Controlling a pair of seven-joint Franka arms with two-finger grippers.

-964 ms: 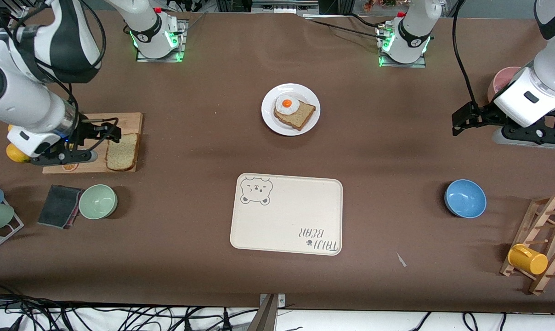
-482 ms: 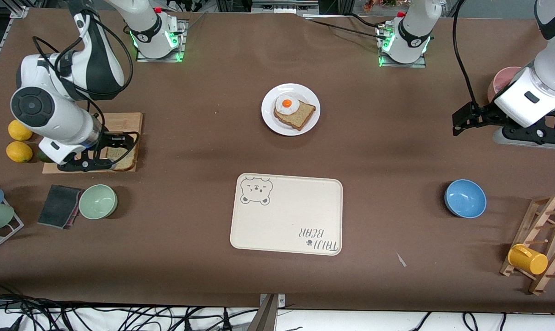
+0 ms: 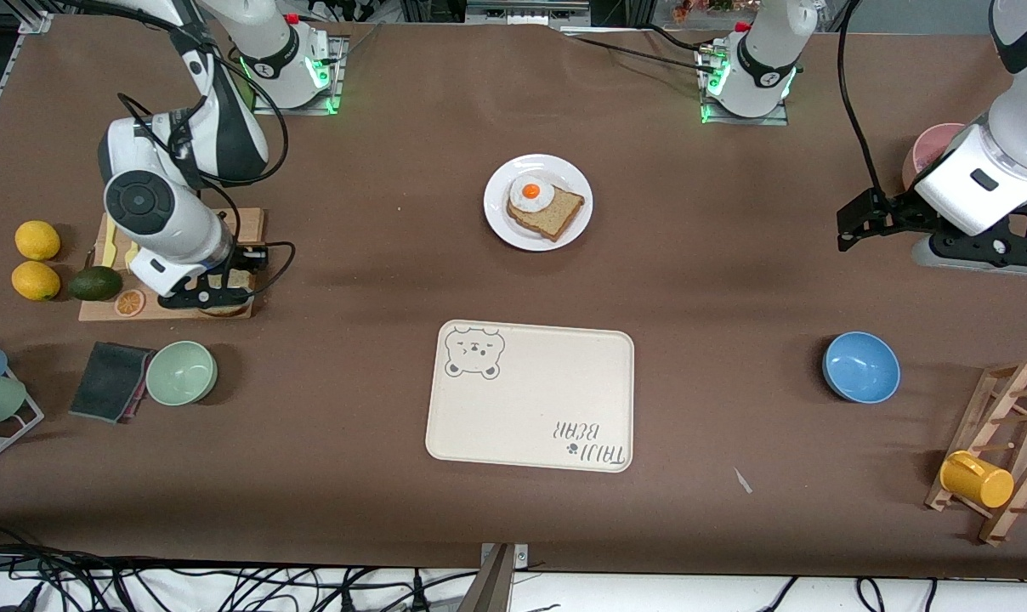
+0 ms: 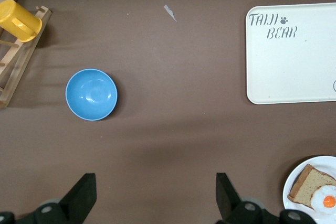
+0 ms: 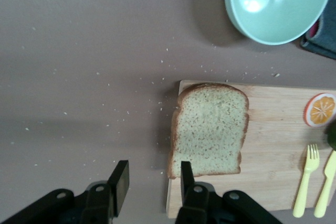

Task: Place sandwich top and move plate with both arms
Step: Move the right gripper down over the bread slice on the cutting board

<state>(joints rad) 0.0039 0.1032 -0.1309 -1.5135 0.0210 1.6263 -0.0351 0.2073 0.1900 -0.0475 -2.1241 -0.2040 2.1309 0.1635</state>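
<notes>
The sandwich top (image 5: 210, 137), a light tan speckled slice with brown crust, lies flat on a wooden cutting board (image 5: 273, 177) toward the right arm's end. In the front view it (image 3: 241, 279) is mostly hidden under my right gripper (image 3: 221, 293). My right gripper (image 5: 152, 179) is open; one finger (image 5: 185, 174) sits at the slice's corner, the other is off the board's edge over the table. The white plate (image 3: 495, 223) holds a darker bread slice with a fried egg; it also shows in the left wrist view (image 4: 320, 162). My left gripper (image 3: 853, 223) waits open and empty over bare table (image 4: 155, 192).
A cream bear-print tray (image 3: 530, 395) lies nearer the front camera than the plate. A green bowl (image 3: 181, 372) and dark folded cloth sit by the board. Lemons (image 3: 37, 240), an avocado (image 3: 94, 283), a blue bowl (image 3: 860, 366) and a yellow mug (image 3: 977, 478) on a wooden rack stand about.
My right arm has brought its open gripper down over the edge of the bread slice on the board. The left arm has not moved.
</notes>
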